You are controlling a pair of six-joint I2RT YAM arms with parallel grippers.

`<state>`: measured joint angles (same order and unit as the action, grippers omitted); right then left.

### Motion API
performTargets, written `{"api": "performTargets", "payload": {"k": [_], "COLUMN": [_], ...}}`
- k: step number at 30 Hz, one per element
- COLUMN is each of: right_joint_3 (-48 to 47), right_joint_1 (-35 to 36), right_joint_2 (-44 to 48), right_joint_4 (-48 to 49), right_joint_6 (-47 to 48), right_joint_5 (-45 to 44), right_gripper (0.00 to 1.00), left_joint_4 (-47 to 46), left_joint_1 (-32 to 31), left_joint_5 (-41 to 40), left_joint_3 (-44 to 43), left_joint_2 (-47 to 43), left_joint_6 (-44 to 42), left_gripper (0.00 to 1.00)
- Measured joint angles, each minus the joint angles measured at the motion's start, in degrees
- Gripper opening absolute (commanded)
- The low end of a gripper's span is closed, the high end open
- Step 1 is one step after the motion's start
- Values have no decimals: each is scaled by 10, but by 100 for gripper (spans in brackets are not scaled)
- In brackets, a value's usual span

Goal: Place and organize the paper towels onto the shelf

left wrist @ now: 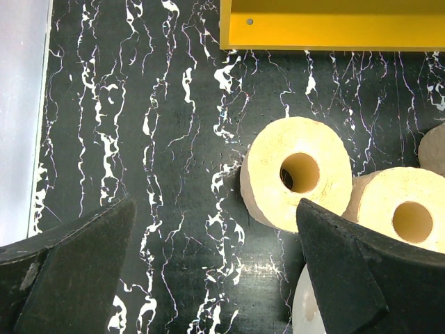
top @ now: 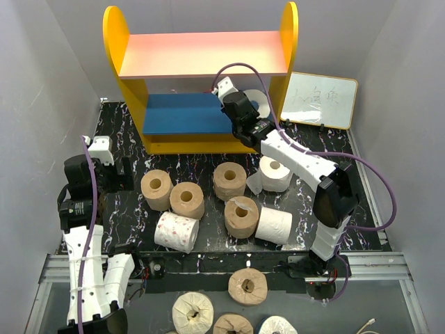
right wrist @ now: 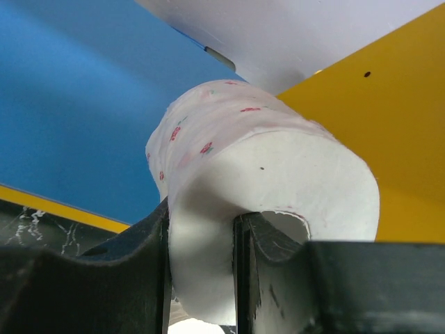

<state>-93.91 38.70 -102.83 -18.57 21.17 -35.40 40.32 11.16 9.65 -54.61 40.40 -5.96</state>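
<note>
The shelf point(top: 201, 56) stands at the back, with yellow sides, a pink upper board and a blue lower board point(top: 184, 113). My right gripper point(top: 245, 111) reaches into the lower tier's right end. It is shut on a white paper towel roll with pink dots point(right wrist: 278, 167), one finger in the hollow core and one outside, close to the yellow side panel point(right wrist: 407, 132). Several tan and white rolls lie on the black mat, among them a tan roll point(top: 156, 189) and a white roll trailing a loose sheet point(top: 276, 172). My left gripper point(top: 111, 163) hangs open and empty left of the tan roll point(left wrist: 299, 174).
A small white writing board point(top: 321, 99) leans right of the shelf. Several more rolls lie on the ledge in front of the mat, two of them tan point(top: 247, 286). Grey walls close in left and right. The shelf's yellow base point(left wrist: 334, 31) shows in the left wrist view.
</note>
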Motion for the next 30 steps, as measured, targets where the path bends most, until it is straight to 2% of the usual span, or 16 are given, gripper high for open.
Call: {"api": "performTargets", "payload": {"k": [7, 11, 15, 18, 19, 20, 29, 30], "right_joint_3": [27, 38, 45, 48, 48, 49, 53, 53], "right_joint_1": [-10, -13, -13, -13, -13, -13, -13, -13], "right_joint_2": [0, 0, 4, 11, 13, 16, 63, 67], "right_joint_4": [15, 18, 22, 23, 24, 26, 84, 91], "right_joint_6": [16, 19, 21, 22, 22, 23, 49, 50], "right_joint_5": [-25, -26, -25, -27, -28, -32, -49, -50], "right_gripper": [12, 18, 33, 50, 59, 63, 69, 72], "left_joint_4": [0, 0, 0, 0, 0, 0, 0, 0], "left_joint_1": [0, 0, 0, 0, 0, 0, 0, 0], "left_joint_5": [1, 1, 1, 1, 1, 1, 1, 1], "left_joint_3": [0, 0, 0, 0, 0, 0, 0, 0], "left_joint_2": [1, 3, 4, 5, 5, 5, 10, 10], "left_joint_6": [0, 0, 0, 0, 0, 0, 0, 0], "left_gripper": [99, 99, 99, 99, 99, 99, 99, 99]}}
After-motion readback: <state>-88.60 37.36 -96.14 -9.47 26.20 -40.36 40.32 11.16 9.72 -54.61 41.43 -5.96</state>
